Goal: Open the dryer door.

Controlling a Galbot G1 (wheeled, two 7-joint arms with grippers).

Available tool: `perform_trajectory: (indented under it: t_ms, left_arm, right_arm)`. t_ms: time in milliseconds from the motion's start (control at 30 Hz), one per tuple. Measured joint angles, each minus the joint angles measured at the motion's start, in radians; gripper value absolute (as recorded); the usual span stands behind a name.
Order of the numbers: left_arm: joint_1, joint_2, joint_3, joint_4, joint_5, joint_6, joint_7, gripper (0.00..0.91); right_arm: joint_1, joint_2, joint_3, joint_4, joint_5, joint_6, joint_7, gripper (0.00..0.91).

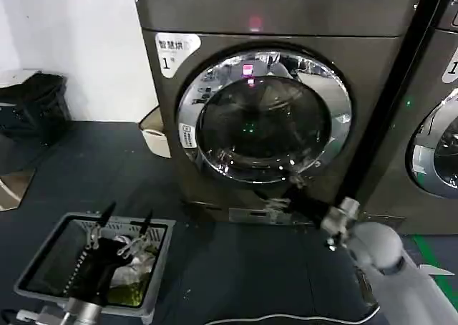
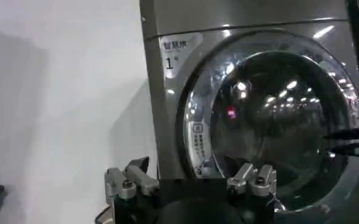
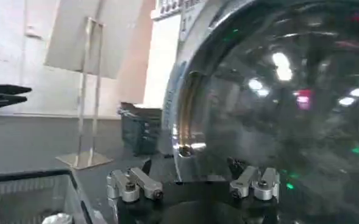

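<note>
The dryer (image 1: 215,175) is a dark grey front-loader with a white "1" sticker (image 1: 172,53). Its door (image 1: 263,117), chrome ring round dark glass, looks shut against the front. My right gripper (image 1: 292,184) reaches to the door's lower rim. In the right wrist view that gripper (image 3: 190,165) is open, with the chrome ring's edge (image 3: 180,137) just ahead between its fingers; whether they touch it I cannot tell. My left gripper (image 1: 127,216) hangs open and empty over a basket at the lower left. In its wrist view, my left gripper (image 2: 188,167) faces the door (image 2: 277,122).
A grey basket (image 1: 43,268) holding cloth sits under the left gripper. A twin machine (image 1: 436,153) stands to the right. A white tub (image 1: 157,135) sits against the dryer's left side, and a black crate (image 1: 32,107) by the white wall.
</note>
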Motion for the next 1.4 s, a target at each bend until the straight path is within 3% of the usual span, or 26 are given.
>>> perform_trajectory:
  t_ms: [400,833,1167,1400]
  left_arm:
    - [0.017,-0.018,0.019,-0.007,0.048,-0.012,-0.012,0.907]
    - [0.019,-0.023,0.015,-0.001,0.064,-0.008,-0.034,0.907]
    - [0.010,-0.010,0.016,-0.014,0.046,0.076,-0.056,0.907]
    - [0.008,-0.005,0.009,-0.023,0.042,0.064,-0.065,0.907]
  right_arm:
    - [0.252,0.107,-0.161,-0.199,-0.009,0.004,0.000,0.907]
    - [0.369,0.244,-0.261,-0.383,-0.050,0.024,0.000,0.907]
    - [0.400,0.282,-0.273,-0.411,-0.036,0.025,-0.002,0.907]
    - [0.405,0.285,-0.275,-0.401,-0.019,0.018,-0.013,0.907]
